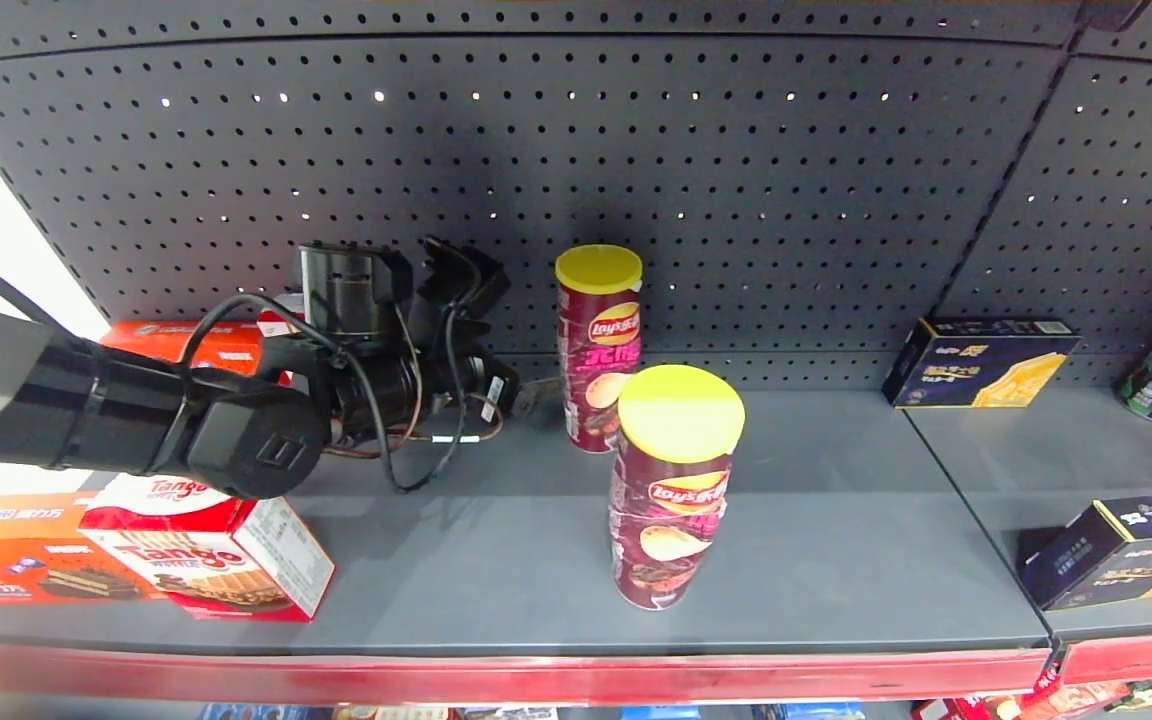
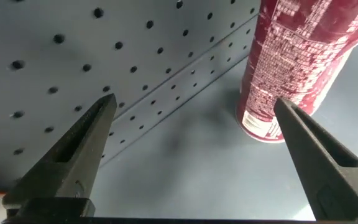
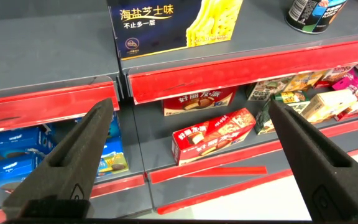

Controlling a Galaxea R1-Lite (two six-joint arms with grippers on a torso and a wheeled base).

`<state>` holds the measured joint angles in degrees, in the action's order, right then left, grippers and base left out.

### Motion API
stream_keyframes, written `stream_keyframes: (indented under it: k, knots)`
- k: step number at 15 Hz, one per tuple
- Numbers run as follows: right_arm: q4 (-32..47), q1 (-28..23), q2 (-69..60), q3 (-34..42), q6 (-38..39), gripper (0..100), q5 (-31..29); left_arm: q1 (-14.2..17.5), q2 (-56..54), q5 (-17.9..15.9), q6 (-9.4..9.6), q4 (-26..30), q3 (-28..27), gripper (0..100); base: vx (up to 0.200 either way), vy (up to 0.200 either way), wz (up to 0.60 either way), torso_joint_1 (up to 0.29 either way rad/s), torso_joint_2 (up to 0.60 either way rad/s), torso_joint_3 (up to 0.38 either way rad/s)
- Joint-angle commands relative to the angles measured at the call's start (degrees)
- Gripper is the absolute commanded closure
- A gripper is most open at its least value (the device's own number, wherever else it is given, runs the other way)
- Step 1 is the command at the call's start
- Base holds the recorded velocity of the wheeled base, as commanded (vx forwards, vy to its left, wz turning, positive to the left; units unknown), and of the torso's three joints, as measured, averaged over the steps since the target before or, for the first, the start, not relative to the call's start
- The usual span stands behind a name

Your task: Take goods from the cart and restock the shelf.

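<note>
Shelf [image 1: 836,530]: grey deck, pegboard [image 1: 736,180] at the back, red edge [image 1: 496,675] in front.
2 chip cans, upright, yellow lids: rear can [image 1: 598,350] near the pegboard; front can [image 1: 671,490] just ahead of it, toward the red edge.
Left gripper [image 2: 194,102]: over the deck, just beside the rear can; jaws wide, holding nothing.
Right gripper [image 3: 190,102]: before a lower shelf [image 3: 216,169]; jaws wide, holding nothing.
Wafer box [image 1: 226,560]: front left of the deck.
Dark box [image 1: 981,362]: far right, at the back.

Left arm [image 1: 86,405] extended level, left fingers [image 2: 73,155] spread, right fingers [image 3: 67,162] spread
</note>
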<state>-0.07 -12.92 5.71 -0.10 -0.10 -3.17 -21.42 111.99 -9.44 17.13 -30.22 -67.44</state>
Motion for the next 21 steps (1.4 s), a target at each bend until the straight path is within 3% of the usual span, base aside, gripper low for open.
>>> stream_keyframes:
  k: [1, 12, 19, 21]
  knots:
    - [0.0, 0.0, 0.0, 0.0, 0.0, 0, 0.0, -0.3, 2.0, 0.1, 0.01, 0.1, -1.5, 0, 0.0, 0.0, 0.0, 0.0, 0.0, 0.0]
    - [0.0, 0.0, 0.0, 0.0, -0.1, 0, 0.0, -1.0, 5.3, 1.2, 0.1, -0.5, -4.5, 0, 0.0, 0.0, 0.0, 0.0, 0.0, 0.0]
    - [0.0, 0.0, 0.1, 0.0, 0.0, 0, 0.0, 0.6, -10.2, 4.8, -0.69, -0.9, 0.6, 0, 0.0, 0.0, 0.0, 0.0, 0.0, 0.0]
    - [0.0, 0.0, 0.0, 0.0, 0.0, 0, 0.0, 0.5, -17.9, 5.4, -1.75, -1.2, 6.8, 0, 0.0, 0.0, 0.0, 0.0, 0.0, 0.0]
